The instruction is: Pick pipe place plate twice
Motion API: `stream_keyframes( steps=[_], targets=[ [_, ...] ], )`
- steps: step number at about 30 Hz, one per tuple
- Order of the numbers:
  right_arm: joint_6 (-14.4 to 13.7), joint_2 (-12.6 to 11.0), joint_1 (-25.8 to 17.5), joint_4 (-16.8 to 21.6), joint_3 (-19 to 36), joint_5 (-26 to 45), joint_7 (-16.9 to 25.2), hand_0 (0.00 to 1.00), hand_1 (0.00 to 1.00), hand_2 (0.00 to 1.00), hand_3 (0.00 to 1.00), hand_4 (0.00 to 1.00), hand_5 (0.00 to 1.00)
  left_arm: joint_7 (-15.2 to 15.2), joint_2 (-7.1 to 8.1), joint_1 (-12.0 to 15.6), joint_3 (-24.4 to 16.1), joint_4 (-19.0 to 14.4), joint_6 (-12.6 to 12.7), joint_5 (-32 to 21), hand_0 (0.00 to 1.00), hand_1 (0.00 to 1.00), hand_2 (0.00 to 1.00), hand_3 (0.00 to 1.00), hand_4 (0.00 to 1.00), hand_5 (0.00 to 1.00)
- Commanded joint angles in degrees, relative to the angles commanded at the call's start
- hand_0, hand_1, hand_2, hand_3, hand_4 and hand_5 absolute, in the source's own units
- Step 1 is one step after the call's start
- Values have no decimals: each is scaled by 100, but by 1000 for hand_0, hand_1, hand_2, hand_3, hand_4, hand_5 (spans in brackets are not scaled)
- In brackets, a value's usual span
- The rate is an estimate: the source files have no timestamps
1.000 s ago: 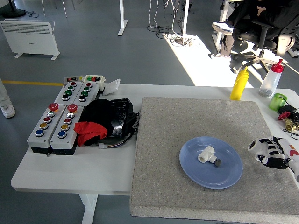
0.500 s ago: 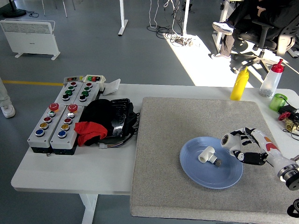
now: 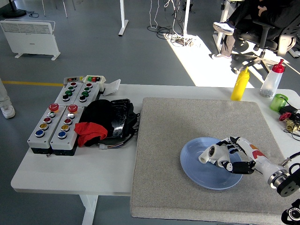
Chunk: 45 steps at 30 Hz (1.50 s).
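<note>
A blue plate (image 3: 188, 165) lies on the grey mat (image 3: 187, 117), right of the middle. A white pipe fitting (image 3: 203, 156) lies on the plate. My right hand (image 3: 225, 157) comes in from the lower right and hangs over the plate's middle. Its fingers are curled around a second white pipe piece (image 3: 212, 151), whose round open end faces left, right beside the fitting on the plate. The hand hides the plate's middle and whatever lies under it. My left arm is out of view.
Two grey button boxes (image 3: 52, 125) and a black and red bundle of cloth (image 3: 105, 121) lie at the left. A yellow bottle (image 3: 240, 84), a clear bottle with a red cap (image 3: 272, 79) and a green cup (image 3: 279, 101) stand at the far right.
My right hand has moved left from the table's right edge to over the plate, carrying the white pipe piece. The fitting on the plate has stayed put.
</note>
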Motion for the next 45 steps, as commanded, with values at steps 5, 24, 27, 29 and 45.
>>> stream_keyframes(
  steps=[5,24,27,29,45],
  targets=[
    [336,-113,-106,385,-312,-295,-457,784,692,637,626,470,185,32,0,45,-19,-16,-7,48,652,612,610,604,295,998],
    [355,-79,-68,464,-515,-449,-725,795,707,652,637,471,178,23,4,62,-48,-13,-7,64,651,613,610,604,295,998],
    [286,-51,-17,446,-472,-479,-669,805,712,677,658,492,185,17,8,46,-42,-9,-9,57,651,613,610,603,295,998],
    [269,-34,8,432,-460,-504,-653,805,712,677,658,492,185,14,10,38,-32,-8,-2,36,651,613,610,603,295,998],
    [394,32,71,309,-481,-864,-731,980,890,971,925,688,184,24,10,18,-24,-9,4,15,651,613,610,604,296,998]
  ],
)
